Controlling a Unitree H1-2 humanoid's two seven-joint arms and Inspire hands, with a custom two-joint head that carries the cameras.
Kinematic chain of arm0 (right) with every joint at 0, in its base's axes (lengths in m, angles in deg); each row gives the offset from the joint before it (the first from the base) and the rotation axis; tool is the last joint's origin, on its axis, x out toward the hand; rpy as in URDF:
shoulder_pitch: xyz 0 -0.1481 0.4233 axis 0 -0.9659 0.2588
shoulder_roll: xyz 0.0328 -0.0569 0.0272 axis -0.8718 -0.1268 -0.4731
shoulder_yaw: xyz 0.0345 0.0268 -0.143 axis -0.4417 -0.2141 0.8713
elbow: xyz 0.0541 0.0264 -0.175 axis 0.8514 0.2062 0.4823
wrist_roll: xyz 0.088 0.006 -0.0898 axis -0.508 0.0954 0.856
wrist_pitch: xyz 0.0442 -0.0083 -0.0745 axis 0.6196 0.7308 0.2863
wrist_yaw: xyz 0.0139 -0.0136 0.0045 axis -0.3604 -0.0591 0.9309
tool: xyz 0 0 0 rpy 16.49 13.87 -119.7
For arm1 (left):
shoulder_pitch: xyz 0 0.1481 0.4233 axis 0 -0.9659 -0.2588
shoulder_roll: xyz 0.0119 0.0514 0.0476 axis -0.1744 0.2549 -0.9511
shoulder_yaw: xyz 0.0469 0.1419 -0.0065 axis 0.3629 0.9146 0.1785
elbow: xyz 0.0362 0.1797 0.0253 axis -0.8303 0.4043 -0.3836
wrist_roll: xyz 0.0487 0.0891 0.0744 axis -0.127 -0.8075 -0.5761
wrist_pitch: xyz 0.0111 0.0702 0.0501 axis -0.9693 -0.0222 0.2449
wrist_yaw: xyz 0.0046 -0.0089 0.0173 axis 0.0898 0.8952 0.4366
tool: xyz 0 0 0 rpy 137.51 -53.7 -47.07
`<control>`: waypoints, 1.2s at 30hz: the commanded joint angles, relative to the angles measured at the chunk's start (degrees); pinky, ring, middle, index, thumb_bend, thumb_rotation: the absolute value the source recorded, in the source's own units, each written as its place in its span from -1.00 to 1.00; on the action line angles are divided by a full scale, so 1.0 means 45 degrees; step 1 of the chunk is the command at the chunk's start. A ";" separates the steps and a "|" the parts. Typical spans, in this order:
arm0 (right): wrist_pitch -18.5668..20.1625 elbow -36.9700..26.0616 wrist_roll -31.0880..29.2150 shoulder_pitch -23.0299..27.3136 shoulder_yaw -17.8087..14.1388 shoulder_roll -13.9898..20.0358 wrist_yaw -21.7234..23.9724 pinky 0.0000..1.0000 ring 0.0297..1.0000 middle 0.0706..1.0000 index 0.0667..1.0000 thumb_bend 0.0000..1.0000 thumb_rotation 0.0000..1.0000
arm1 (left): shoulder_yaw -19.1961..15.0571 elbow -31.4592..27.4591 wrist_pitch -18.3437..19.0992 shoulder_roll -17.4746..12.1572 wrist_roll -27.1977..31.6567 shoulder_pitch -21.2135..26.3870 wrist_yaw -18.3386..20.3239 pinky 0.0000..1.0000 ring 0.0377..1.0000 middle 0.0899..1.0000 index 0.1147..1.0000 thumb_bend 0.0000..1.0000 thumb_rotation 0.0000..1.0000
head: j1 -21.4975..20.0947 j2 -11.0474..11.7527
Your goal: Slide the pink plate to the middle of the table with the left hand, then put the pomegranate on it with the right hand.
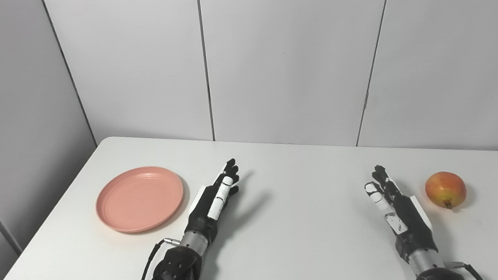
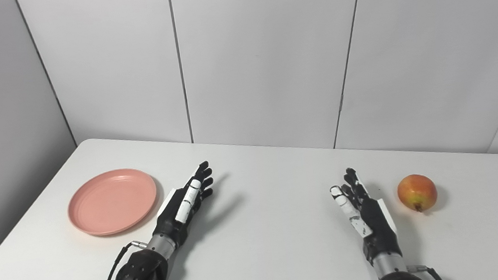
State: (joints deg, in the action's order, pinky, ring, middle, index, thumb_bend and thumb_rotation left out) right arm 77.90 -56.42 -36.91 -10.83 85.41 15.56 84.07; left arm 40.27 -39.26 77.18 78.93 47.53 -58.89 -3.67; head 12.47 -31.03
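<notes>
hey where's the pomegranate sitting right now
The pomegranate sits on the white table at its far right in both eye views, just right of the open right robot hand and not touching it, far from the pink plate.

Both arms reach forward from the near edge, well apart: left hand (image 1: 213,202) flat, edge-up, fingers straight and angled up-right, holding nothing; right hand (image 1: 393,204) likewise empty, fingers extended and slightly spread, angled up-left, wrists low.
</notes>
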 commanded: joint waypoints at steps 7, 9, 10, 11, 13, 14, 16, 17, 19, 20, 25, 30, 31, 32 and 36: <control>-0.0700 0.0004 -0.0431 0.0312 -0.0262 0.0257 0.0294 0.93 0.89 0.94 0.96 0.14 0.54 | 0.0386 0.0602 -0.0039 0.0665 -0.0982 0.0286 -0.0899 0.77 0.87 0.90 0.86 0.06 1.00 | 0.0485 0.0362; -0.0785 0.0144 -0.0455 0.0338 -0.0288 0.0243 0.0330 0.94 0.89 0.94 0.96 0.13 0.56 | 0.0417 0.0699 -0.0048 0.0698 -0.1131 0.0303 -0.1035 0.77 0.87 0.89 0.85 0.07 1.00 | 0.0606 0.0450; -0.0816 0.0222 -0.0497 0.0355 -0.0311 0.0229 0.0356 0.96 0.90 0.95 0.96 0.12 0.58 | 0.0443 0.0774 -0.0079 0.0700 -0.1186 0.0322 -0.1078 0.77 0.87 0.89 0.85 0.08 1.00 | 0.0717 0.0517; -0.0850 0.0276 -0.0568 0.0365 -0.0348 0.0212 0.0378 0.97 0.91 0.96 0.96 0.12 0.59 | 0.0468 0.0809 -0.0063 0.0702 -0.1254 0.0335 -0.1110 0.78 0.87 0.90 0.84 0.11 1.00 | 0.0717 0.0517; -0.0926 0.0351 -0.0675 0.0364 -0.0405 0.0214 0.0415 0.99 0.93 0.97 0.97 0.12 0.58 | 0.0522 0.0908 -0.0086 0.0716 -0.1357 0.0375 -0.1162 0.79 0.88 0.90 0.85 0.13 1.00 | 0.1024 0.0666; -0.0957 0.0347 -0.0718 0.0349 -0.0421 0.0230 0.0445 1.00 0.94 0.97 0.97 0.12 0.59 | 0.0558 0.0950 -0.0121 0.0723 -0.1412 0.0393 -0.1210 0.80 0.88 0.91 0.85 0.15 1.00 | 0.1046 0.0679; -0.0986 0.0240 -0.0705 0.0281 -0.0392 0.0320 0.0518 1.00 0.95 0.98 0.98 0.11 0.60 | 0.0663 0.1020 -0.0155 0.0714 -0.1588 0.0430 -0.1312 0.80 0.88 0.91 0.86 0.17 1.00 | 0.1161 0.0755; -0.1013 0.0194 -0.0637 0.0251 -0.0361 0.0364 0.0515 1.00 0.95 0.99 0.99 0.10 0.62 | 0.0715 0.1061 -0.0156 0.0699 -0.1672 0.0448 -0.1345 0.80 0.89 0.91 0.86 0.19 1.00 | 0.1247 0.0808; -0.1123 0.0111 -0.0472 0.0194 -0.0321 0.0424 0.0464 0.99 0.92 0.97 0.98 0.08 0.63 | 0.0786 0.1160 -0.0220 0.0685 -0.1750 0.0471 -0.1417 0.81 0.88 0.91 0.86 0.25 1.00 | 0.1295 0.0844; -0.1162 0.0087 -0.0430 0.0175 -0.0311 0.0446 0.0464 0.98 0.91 0.96 0.98 0.06 0.63 | 0.0797 0.1200 -0.0247 0.0688 -0.1764 0.0478 -0.1448 0.80 0.87 0.91 0.86 0.27 1.00 | 0.1312 0.0851; -0.1191 0.0058 -0.0411 0.0163 -0.0345 0.0439 0.0506 0.96 0.90 0.95 0.96 0.01 0.59 | 0.0776 0.1276 -0.0377 0.0714 -0.1810 0.0468 -0.1567 0.78 0.84 0.88 0.83 0.28 1.00 | 0.1230 0.0930; -0.1173 0.0099 -0.0515 0.0200 -0.0402 0.0363 0.0521 0.98 0.90 0.95 0.98 0.00 0.56 | 0.0607 0.1326 -0.0470 0.0789 -0.1609 0.0462 -0.1621 0.78 0.85 0.88 0.83 0.21 1.00 | 0.1163 0.0966; -0.1201 0.0125 -0.0484 0.0211 -0.0394 0.0348 0.0498 0.98 0.90 0.95 0.98 0.00 0.56 | 0.0556 0.1336 -0.0565 0.0818 -0.1544 0.0447 -0.1632 0.77 0.85 0.88 0.83 0.19 1.00 | 0.1163 0.0996; -0.1233 0.0150 -0.0467 0.0219 -0.0391 0.0336 0.0482 0.97 0.90 0.95 0.97 0.00 0.56 | 0.0486 0.1349 -0.0711 0.0863 -0.1452 0.0424 -0.1642 0.76 0.85 0.88 0.83 0.15 1.00 | 0.1163 0.0996; -0.1297 0.0296 -0.0437 0.0258 -0.0387 0.0308 0.0450 0.98 0.93 0.97 0.99 0.02 0.60 | 0.0044 0.1302 -0.1477 0.1083 -0.0480 0.0290 -0.1150 0.79 0.88 0.90 0.87 0.05 1.00 | 0.1234 0.1096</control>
State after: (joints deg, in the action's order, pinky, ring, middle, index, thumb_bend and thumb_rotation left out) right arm 75.80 -54.41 -38.65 -11.30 84.17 16.70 86.33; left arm 40.29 -34.69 72.54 82.40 43.46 -56.72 -10.33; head 18.01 -26.02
